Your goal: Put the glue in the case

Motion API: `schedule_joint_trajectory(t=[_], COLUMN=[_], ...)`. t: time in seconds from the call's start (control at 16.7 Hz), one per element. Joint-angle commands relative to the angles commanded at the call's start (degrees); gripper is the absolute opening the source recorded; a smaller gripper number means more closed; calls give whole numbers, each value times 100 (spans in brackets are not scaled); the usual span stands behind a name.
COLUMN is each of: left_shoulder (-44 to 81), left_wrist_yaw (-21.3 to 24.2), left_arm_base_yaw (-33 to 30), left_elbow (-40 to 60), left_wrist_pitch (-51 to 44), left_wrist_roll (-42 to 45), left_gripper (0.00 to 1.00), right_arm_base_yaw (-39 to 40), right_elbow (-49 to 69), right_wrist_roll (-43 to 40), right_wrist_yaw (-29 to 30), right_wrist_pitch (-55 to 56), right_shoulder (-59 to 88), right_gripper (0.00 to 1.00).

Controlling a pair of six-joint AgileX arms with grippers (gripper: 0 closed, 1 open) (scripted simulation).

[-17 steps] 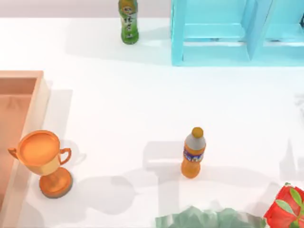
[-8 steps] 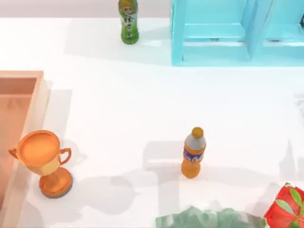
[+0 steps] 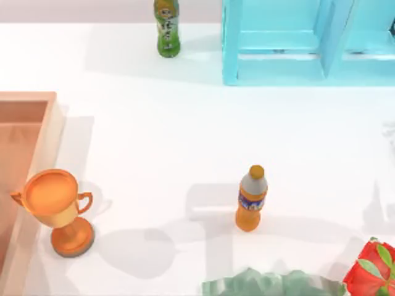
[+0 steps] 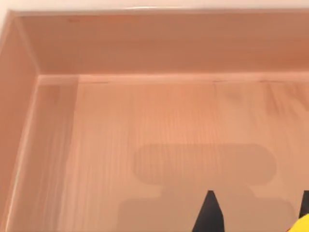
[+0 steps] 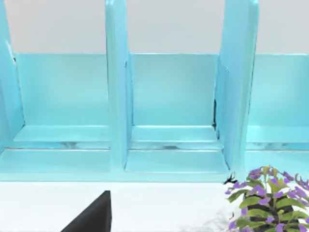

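In the left wrist view, a yellow sliver of the glue (image 4: 301, 225) shows at the picture's corner, over the tan wooden box (image 4: 159, 121). My left gripper (image 4: 256, 217) holds the glue between its dark fingertips over the box floor. The case (image 3: 290, 43) is the tan wooden box; a light-blue cabinet with upright dividers stands at the table's far right. In the right wrist view the cabinet (image 5: 169, 106) faces the camera. My right gripper (image 5: 96, 220) shows a single dark finger, above the white table in front of the cabinet.
The tan wooden box (image 3: 24, 142) sits at the left edge, with an orange trophy (image 3: 54, 209) beside it. An orange soda bottle (image 3: 250, 197) stands mid-table and a green tea bottle (image 3: 167, 28) at the back. Green leaves (image 3: 271, 285), a red flower (image 3: 370, 271) and a purple plant (image 5: 270, 203) are nearby.
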Motion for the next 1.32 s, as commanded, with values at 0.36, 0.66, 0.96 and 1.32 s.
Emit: schedule_joint_trajectory(t=[0.36,0.66,0.96,1.32], left_shoulder=[113,113,113,113], left_wrist_yaw=[-57,-57,-57,-57], left_arm_base_yaw=[-110,-110,-110,-110], left_elbow=[-43,-43,-43,-43], left_wrist_pitch=[119,119,119,119], left_wrist_roll=[-51,-51,-51,-51], left_gripper=[8,45,83,100], right_arm_base_yaw=[0,0,0,0], right_elbow=[0,0,0,0], right_wrist_roll=[0,0,0,0], right_wrist_yaw=[0,0,0,0], right_wrist_pitch=[0,0,0,0], right_shoulder=[0,0,0,0], right_gripper=[100,100,100,100])
